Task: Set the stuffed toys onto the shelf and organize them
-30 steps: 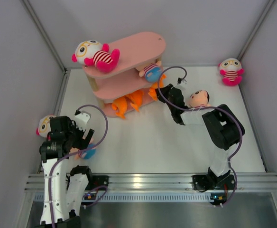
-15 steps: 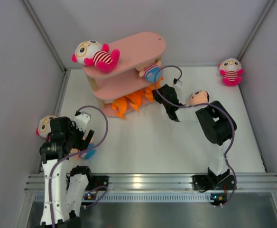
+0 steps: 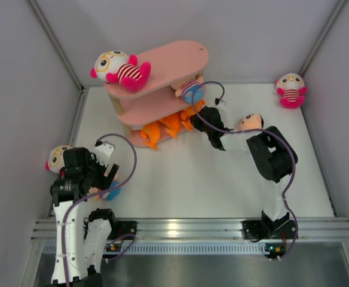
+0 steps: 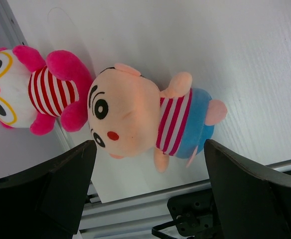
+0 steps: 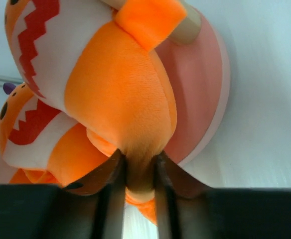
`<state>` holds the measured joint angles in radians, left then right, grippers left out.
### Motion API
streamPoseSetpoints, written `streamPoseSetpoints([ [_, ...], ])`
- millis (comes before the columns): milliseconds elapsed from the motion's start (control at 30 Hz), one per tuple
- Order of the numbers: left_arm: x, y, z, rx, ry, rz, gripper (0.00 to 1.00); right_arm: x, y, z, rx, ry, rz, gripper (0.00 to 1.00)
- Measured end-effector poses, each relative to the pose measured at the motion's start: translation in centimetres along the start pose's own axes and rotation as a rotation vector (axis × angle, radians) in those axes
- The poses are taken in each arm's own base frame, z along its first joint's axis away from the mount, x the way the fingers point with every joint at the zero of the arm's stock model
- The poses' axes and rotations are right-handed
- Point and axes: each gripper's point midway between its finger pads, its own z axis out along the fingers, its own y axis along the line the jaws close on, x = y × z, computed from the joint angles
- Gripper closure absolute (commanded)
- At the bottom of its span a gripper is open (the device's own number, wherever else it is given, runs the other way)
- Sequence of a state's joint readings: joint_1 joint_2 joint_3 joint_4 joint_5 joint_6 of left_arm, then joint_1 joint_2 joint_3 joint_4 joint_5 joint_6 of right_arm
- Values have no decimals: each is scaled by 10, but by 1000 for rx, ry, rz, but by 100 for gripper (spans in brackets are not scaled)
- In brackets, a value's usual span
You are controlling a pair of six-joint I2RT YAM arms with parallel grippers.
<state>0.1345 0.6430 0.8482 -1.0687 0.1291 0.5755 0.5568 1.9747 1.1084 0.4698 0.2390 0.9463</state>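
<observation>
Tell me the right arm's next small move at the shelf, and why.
Probably open the right gripper fully, then back straight out. The orange shark already lies on the shelf's bottom board beside another shark, yet its tail sits pinched in that gripper, so pulling away now could drag it off.

sharks (image 3: 162,128) on shelf (image 3: 180,57) bottom, doll (image 3: 119,69) on top

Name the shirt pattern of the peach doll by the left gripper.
The doll wears red-and-white stripes; the left wrist view shows it best.
</observation>
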Motion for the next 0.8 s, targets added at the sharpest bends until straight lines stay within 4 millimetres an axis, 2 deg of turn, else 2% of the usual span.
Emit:
streamPoseSetpoints([
  [67, 0, 0, 0, 0, 0, 0, 5, -1, 5, 0, -13, 3, 1, 78],
  [100, 0, 0, 0, 0, 0, 0, 5, -2, 7, 1, -18, 5, 1, 68],
  [300, 0, 1, -1, -7, -3, 1, 5, 2, 10, 0, -29, 30, 1, 38],
  [467, 1, 2, -1, -14, 1, 2, 5, 6, 0, -8, 5, 59, -33, 29],
  [567, 1, 2, -1, -16, 2, 2, 5, 0, -8, -29, 49, 86, -107, 26],
  [700, 1, 2, -2, -18, -2, 5, 5, -29, 1, -66, 65, 92, -218, 25],
  [800, 0, 2, -3, -16, -7, 5, 5, -54, 6, -106, 55, 79, -281, 23],
])
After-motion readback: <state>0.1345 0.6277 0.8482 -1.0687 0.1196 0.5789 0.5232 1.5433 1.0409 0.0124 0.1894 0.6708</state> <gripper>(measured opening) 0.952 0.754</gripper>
